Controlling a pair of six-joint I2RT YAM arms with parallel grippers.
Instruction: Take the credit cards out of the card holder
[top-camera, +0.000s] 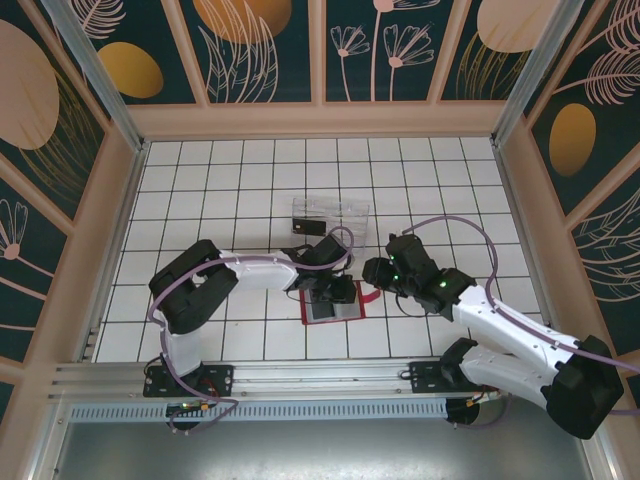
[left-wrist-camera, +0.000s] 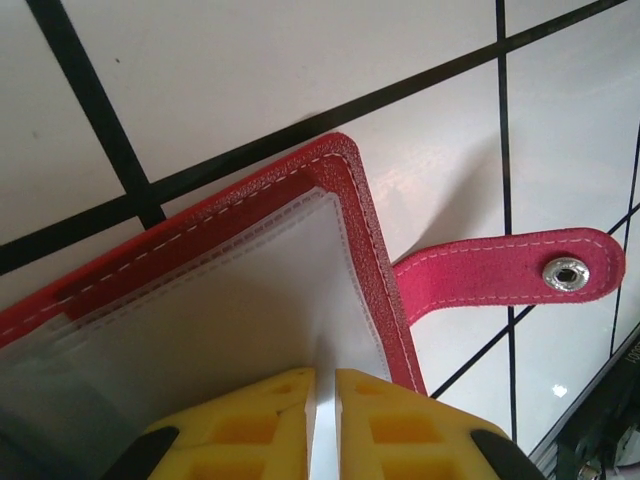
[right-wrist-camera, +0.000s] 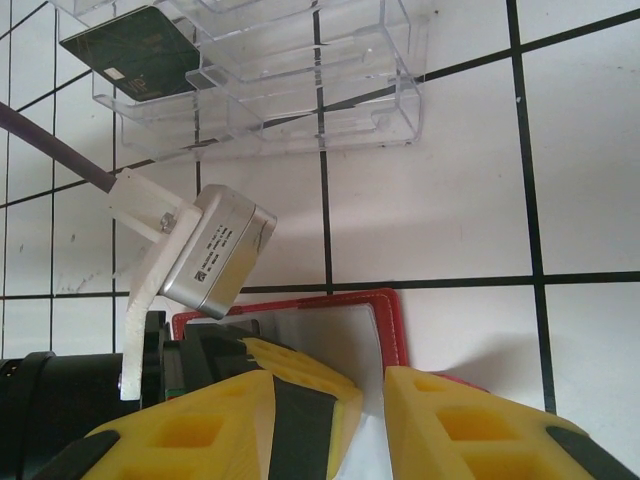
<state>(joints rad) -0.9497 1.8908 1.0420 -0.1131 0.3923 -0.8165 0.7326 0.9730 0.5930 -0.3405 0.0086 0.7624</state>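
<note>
left gripper (left-wrist-camera: 325, 372) fingers are nearly closed over a clear sleeve of the card holder (left-wrist-camera: 340, 190), which lies open midway along the tabletop's (top-camera: 200, 170) near edge. right gripper (right-wrist-camera: 372, 385) hovers part-open above it, seemingly empty. next, probably: nip a card's edge. one dark credit card (right-wrist-camera: 135, 50) lies in the clear tray (right-wrist-camera: 330, 90) mid-tabletop. white tiles, patterned walls (top-camera: 260, 50).

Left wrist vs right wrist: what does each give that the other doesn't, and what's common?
Left wrist: the closing tab sticking up with its metal snap, and the left gripper slightly open at the clear sleeve of the card holder. Right wrist: the clear tray holding a dark credit card, the left arm's wrist camera, and the right gripper, jaws apart. Both: the red card holder on the white tiled table.
</note>
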